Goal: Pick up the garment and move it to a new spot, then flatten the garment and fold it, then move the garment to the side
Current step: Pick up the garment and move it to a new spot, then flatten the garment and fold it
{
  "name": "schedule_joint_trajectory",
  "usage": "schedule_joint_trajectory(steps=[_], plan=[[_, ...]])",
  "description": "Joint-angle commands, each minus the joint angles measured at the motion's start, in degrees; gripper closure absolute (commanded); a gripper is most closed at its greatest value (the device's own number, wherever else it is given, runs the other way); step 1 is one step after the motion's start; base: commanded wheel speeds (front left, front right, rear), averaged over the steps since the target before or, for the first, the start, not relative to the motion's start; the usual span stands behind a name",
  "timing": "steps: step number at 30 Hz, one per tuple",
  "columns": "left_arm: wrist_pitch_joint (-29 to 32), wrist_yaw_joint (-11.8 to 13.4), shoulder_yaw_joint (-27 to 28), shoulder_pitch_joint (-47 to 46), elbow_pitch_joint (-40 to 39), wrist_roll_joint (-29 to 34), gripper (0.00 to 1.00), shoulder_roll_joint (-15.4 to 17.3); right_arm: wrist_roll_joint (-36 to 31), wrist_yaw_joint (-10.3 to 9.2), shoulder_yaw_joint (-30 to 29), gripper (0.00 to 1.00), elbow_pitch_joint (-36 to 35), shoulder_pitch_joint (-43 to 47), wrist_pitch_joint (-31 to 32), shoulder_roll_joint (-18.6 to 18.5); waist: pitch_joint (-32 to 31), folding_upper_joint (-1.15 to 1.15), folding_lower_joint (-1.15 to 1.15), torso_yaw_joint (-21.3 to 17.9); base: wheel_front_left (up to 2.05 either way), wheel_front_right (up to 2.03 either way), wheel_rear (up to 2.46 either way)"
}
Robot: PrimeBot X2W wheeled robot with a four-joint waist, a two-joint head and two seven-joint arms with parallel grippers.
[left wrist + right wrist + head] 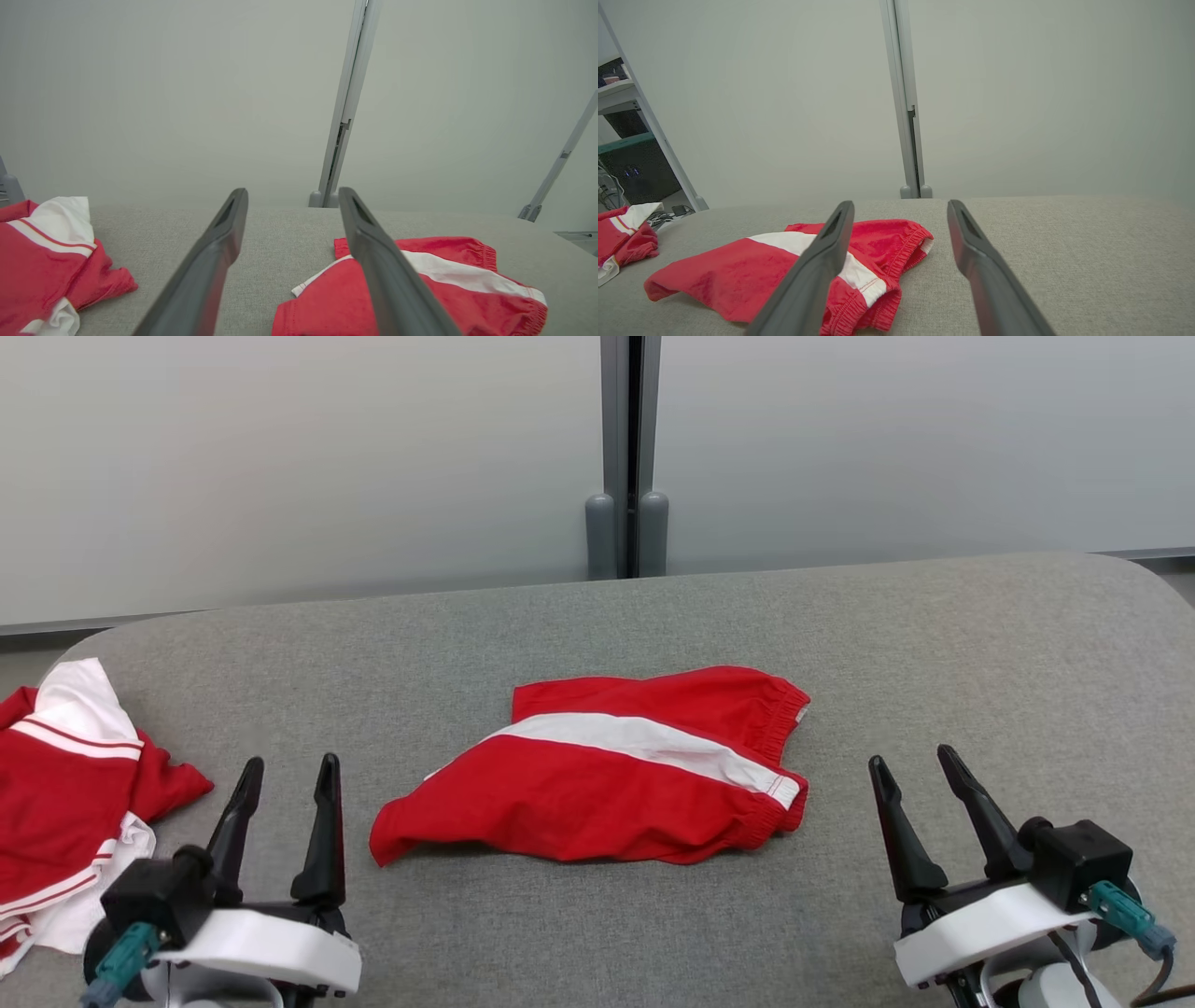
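Garment: I am seeing the red shorts (597,779) with a broad white stripe lying near the middle of the grey padded table (934,635). The elastic waistband is facing my right and a leg hem is trailing toward my left.
Left gripper: the left gripper (289,762) is hovering low at my near left with its two dark fingers spread wide. It is gripping nothing, and it is sitting just left of the shorts without touching them.
Right gripper: the right gripper (910,755) is hanging at my near right, likewise released with bare table between its fingers. It is standing apart from the waistband end.
Contact: neither gripper is touching the shorts.
Other cloth: a red-and-white top (65,784) is lying rumpled at the table's left edge, near the left gripper's outer finger.
Backdrop: a pale partition with a grey upright post (627,457) is standing behind the table's far edge.
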Motion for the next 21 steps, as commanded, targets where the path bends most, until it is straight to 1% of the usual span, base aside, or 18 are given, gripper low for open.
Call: schedule_joint_trajectory(steps=[1, 5, 13, 21], plan=[[-0.7, 0.6, 0.9, 1.1, 0.0, 0.2, 0.00, -0.5, 0.4, 0.11, -0.2, 0.00, -0.1, 0.7, 0.0, -0.2, -0.1, 0.00, 0.00, 0.1, 0.00, 0.00, 0.00], [-1.3, 0.2, 2.0, 3.2, 0.0, 1.8, 0.00, -2.6, 0.4, 0.11, -0.5, 0.00, -0.2, 1.5, 0.0, -0.4, -0.3, 0.00, 0.00, 0.5, 0.00, 0.00, 0.00], [-1.3, -1.1, 3.3, 4.5, -0.8, 5.4, 0.00, -4.3, 0.4, 0.11, -0.3, 0.00, 0.1, 1.8, 0.0, -0.7, -0.8, 0.00, 0.00, 0.9, 0.00, 0.00, 0.00], [-1.3, -1.5, 4.6, 5.3, 0.5, 8.1, 0.00, -6.5, 0.4, 0.11, -0.6, 0.00, 0.1, 2.3, 0.0, -0.5, -1.2, 0.00, 0.00, 1.0, 0.00, 0.00, 0.00]])
